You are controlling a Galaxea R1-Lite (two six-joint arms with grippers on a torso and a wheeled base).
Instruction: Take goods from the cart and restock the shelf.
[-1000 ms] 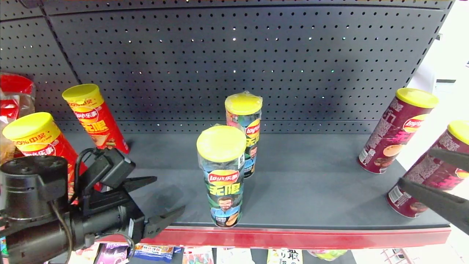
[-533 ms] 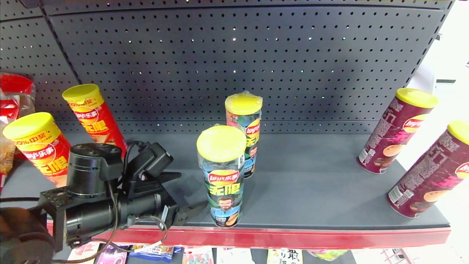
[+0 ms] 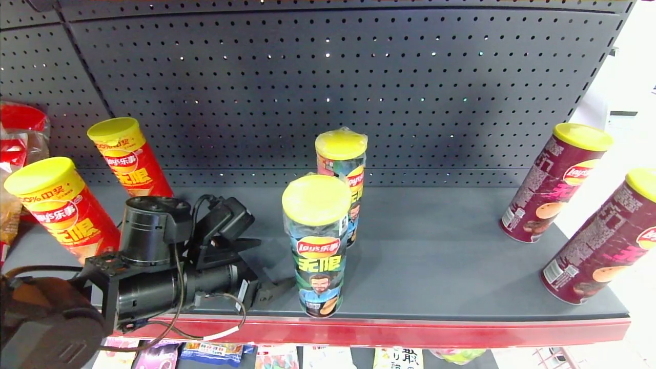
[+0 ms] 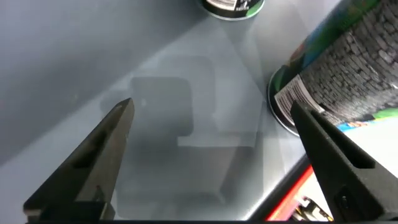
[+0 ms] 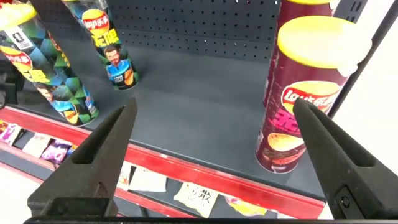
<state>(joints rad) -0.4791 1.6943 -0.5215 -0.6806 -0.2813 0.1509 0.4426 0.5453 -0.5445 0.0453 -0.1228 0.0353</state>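
Note:
Two green chip cans with yellow lids stand mid-shelf, the front can [image 3: 318, 246] near the edge and the back can [image 3: 342, 174] behind it. My left gripper [image 3: 277, 261] lies low on the shelf [image 3: 435, 256], open, just left of the front can, with one fingertip [image 3: 289, 283] at the can's base. In the left wrist view the left gripper [image 4: 211, 155] has bare shelf between its fingers and the front can [image 4: 348, 68] beside one finger. My right gripper [image 5: 214, 155] hangs open in front of the shelf, holding nothing, with a maroon can [image 5: 305, 93] nearby.
Two red cans [image 3: 56, 205] [image 3: 128, 159] stand at the shelf's left, close to my left arm. Two maroon cans [image 3: 556, 179] [image 3: 605, 241] stand at the right. A red strip [image 3: 410, 330] marks the front edge. Bare shelf lies between the green and maroon cans.
My left arm moved right along the shelf up to the front green can, which shifted slightly right. The right gripper's fingers left the head view's right edge.

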